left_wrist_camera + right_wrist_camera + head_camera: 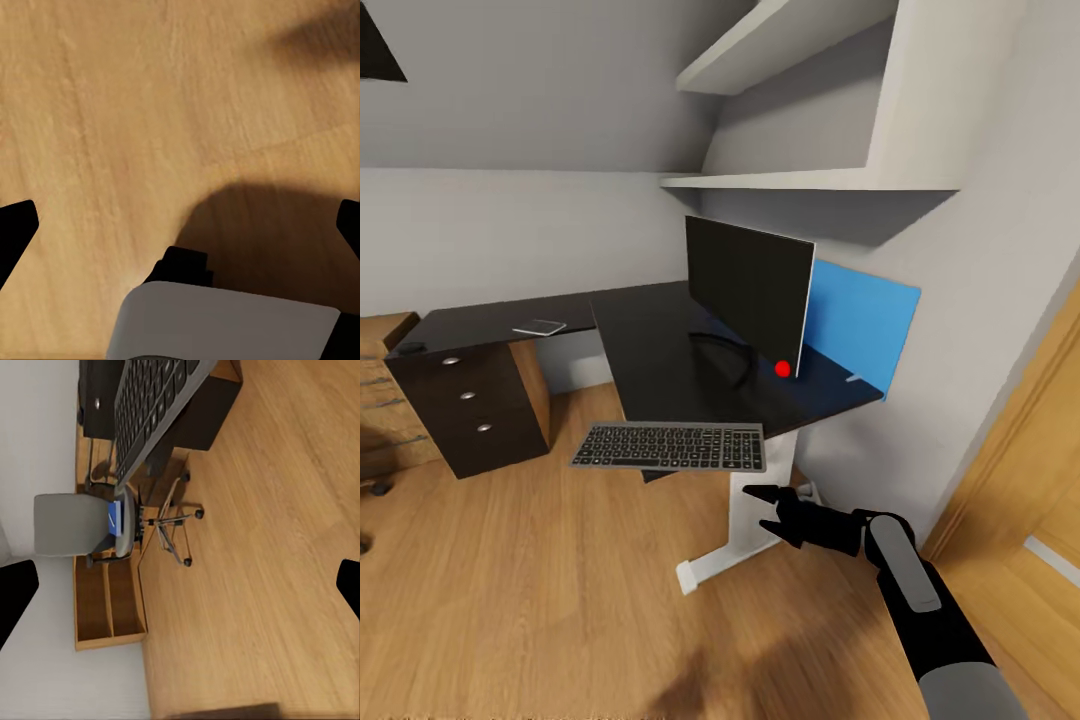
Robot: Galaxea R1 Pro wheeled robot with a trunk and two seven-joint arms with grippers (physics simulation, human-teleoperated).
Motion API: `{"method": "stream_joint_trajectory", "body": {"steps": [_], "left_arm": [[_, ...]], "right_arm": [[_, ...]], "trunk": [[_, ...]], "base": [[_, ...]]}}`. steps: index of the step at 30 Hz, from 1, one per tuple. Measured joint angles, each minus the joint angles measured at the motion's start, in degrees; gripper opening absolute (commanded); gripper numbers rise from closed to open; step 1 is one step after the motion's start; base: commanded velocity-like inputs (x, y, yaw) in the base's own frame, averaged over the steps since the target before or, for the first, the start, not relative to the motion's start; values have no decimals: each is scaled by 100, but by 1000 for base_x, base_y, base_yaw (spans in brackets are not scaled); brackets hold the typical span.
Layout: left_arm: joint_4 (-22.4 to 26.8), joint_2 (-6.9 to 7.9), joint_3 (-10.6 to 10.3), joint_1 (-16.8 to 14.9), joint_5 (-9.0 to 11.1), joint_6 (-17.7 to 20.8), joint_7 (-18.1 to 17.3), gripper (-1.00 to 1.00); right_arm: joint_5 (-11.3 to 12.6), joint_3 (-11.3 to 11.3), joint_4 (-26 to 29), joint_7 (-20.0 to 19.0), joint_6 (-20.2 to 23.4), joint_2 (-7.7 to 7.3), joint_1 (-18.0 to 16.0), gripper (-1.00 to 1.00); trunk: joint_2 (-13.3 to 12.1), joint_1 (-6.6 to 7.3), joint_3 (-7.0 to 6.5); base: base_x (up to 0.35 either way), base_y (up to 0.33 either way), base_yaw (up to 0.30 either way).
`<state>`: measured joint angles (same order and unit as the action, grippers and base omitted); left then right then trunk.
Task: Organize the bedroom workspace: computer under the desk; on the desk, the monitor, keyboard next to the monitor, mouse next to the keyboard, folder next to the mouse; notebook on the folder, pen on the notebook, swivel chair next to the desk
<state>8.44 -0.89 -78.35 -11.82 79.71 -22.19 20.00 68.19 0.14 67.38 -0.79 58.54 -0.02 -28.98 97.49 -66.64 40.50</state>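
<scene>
The right pincer [768,510] (fingers spread, empty) hangs just below the keyboard [670,447] overhanging the desk [660,360] edge.

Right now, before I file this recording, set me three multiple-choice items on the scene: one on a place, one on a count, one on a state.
1. Where does the keyboard lie?
A. On the floor by the wall
B. At the front edge of the desk, before the monitor
C. On a wall shelf

2. How many silver knobs show on the black drawer unit?
A. One
B. Five
C. Three

3. How is the right claw?
A. Open and empty
B. Shut on the keyboard
C. Shut on a pen

Key: 1 B, the head view shows it on the desktop's near edge, partly overhanging. 2 C, three knobs stand one below the other on the unit's front. 3 A, its fingers stand apart below the keyboard with nothing between them.
</scene>
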Motion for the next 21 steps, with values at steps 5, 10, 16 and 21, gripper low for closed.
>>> {"method": "stream_joint_trajectory", "body": {"steps": [5, 10, 16, 21], "left_arm": [[0, 0, 0, 0, -1, 1, 0, 100], [0, 0, 0, 1, -1, -5, 0, 100], [0, 0, -7, 0, -8, -31, -1, 100], [0, 0, -8, 0, -9, -34, -1, 100]], "right_arm": [[-7, -6, 1, 0, 2, -10, 1, 100], [-11, -6, -21, -1, 1, -16, 1, 100], [-26, -19, -133, -2, -1, -22, 0, 100], [-26, -22, -145, -4, -1, -30, -1, 100]], "trunk": [[0, 0, 0], [0, 0, 0], [0, 1, 0], [0, 0, 0]], "base": [[0, 0, 30], [0, 0, 3], [105, -31, 0], [44, -14, 0]]}}
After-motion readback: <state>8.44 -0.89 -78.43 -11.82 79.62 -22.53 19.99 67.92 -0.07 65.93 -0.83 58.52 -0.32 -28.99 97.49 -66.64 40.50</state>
